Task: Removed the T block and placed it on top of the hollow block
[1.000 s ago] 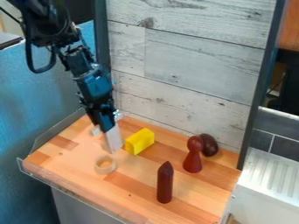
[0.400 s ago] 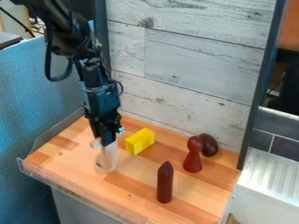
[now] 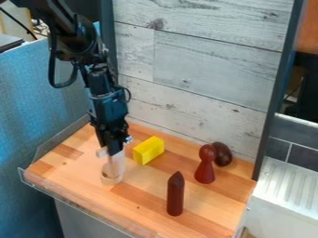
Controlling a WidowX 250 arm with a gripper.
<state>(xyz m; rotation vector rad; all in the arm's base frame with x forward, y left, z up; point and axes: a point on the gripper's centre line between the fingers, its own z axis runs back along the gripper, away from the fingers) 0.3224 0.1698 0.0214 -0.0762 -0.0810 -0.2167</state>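
Claw [image 3: 112, 152]: hangs over the board's 9 o'clock side, directly at 12 o'clock from the hollow block [image 3: 111, 181]. Cannot tell whether released, clenched or grasping; its dark end merges with the pale shape below.

T block [image 3: 115, 162]: probably the pale upright shape under the claw, its foot overlapping the hollow block in view. Cannot tell if it rests on the rim or hangs just above.

T block, handling: likely light, stiff, smooth; may slip or tip if let go off-centre. Best hold probably across two opposite flat sides, high up, square to the stem, leaving the foot free.

T block, look: whitish, slightly glossy, straight-sided, taller than wide. Pale stub [image 3: 101, 152] juts at 9 o'clock by the claw's end, perhaps one arm of the T. Full outline unclear.

Hollow block, look: short round ring, pale tan like bare wood, low wall.

Hollow block, handling: likely light, rigid, easily nudged; narrow rim gives small seating. Wants a slow, centred set-down.

Yellow block [image 3: 148, 150]: lies near, between 1 and 2 o'clock from the ring.
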